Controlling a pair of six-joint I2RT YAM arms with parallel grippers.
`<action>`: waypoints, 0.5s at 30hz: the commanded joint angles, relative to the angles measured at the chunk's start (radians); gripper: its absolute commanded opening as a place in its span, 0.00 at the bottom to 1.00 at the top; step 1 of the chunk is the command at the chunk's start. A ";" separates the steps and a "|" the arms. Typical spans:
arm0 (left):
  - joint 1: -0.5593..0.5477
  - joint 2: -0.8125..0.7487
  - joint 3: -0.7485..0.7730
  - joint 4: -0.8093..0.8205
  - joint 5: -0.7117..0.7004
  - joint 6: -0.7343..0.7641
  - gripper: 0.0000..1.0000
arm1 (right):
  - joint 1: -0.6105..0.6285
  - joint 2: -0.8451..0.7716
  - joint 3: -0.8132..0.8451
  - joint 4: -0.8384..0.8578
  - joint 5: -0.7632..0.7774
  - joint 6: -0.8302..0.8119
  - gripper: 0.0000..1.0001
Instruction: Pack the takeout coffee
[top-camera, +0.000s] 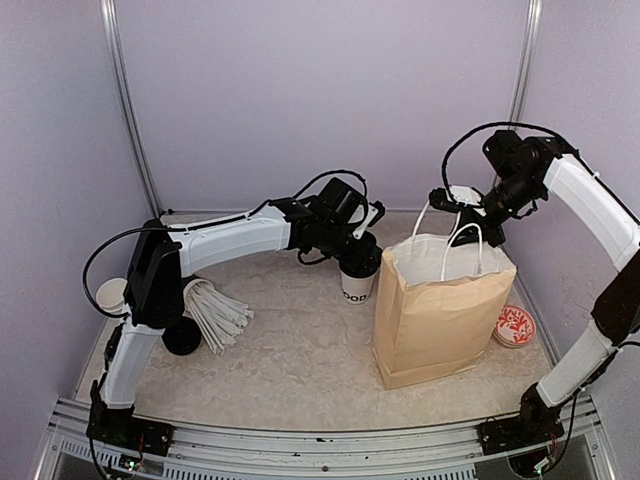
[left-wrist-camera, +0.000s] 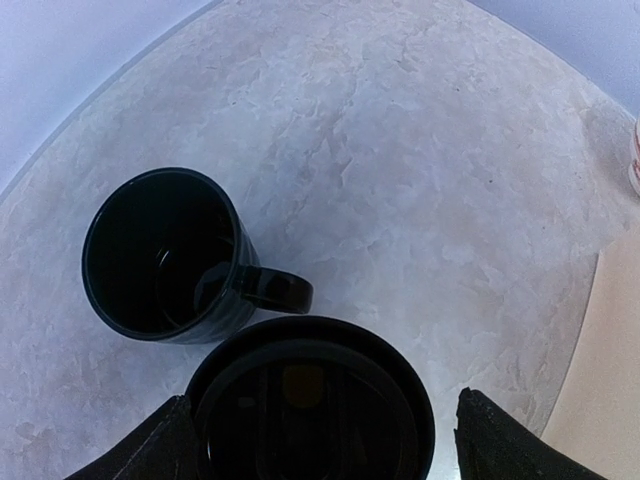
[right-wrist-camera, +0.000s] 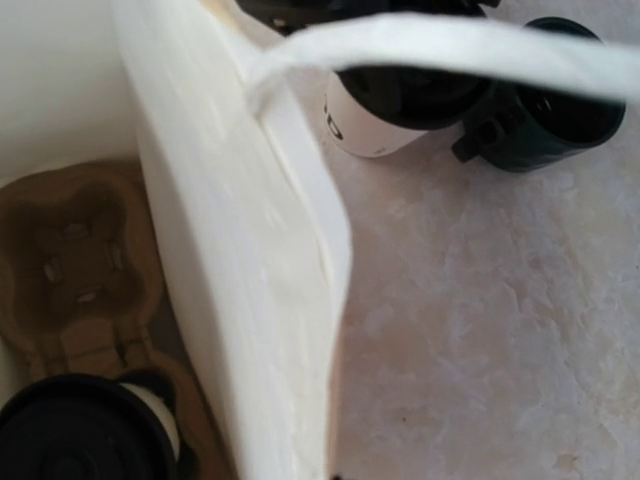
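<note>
Your left gripper (top-camera: 360, 260) is standing wide open, its fingers (left-wrist-camera: 150, 450) straddling the black lid of a coffee cup (top-camera: 355, 288). The cup is sitting left of the paper bag (top-camera: 440, 320), just beside a dark mug (left-wrist-camera: 165, 255). Your right gripper (top-camera: 455, 203) is pinching the bag handle (right-wrist-camera: 450, 50). A second cup (right-wrist-camera: 80, 430) is sitting in the cardboard carrier (right-wrist-camera: 70, 250) inside the bag.

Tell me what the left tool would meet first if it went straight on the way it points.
Most likely the round black plastic lid of the white paper takeout cup, which sits directly between the fingers of the open left tool. The dark handled mug stands beside, off that line.
</note>
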 joint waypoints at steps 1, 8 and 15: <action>0.000 0.034 0.039 -0.038 -0.024 0.012 0.87 | -0.008 -0.003 -0.024 -0.034 0.022 -0.001 0.00; -0.005 0.039 0.042 -0.036 -0.014 0.012 0.80 | -0.008 0.002 -0.025 -0.033 0.011 0.001 0.00; -0.042 -0.043 0.006 -0.006 -0.092 0.034 0.88 | -0.008 0.000 -0.027 -0.034 0.011 0.004 0.00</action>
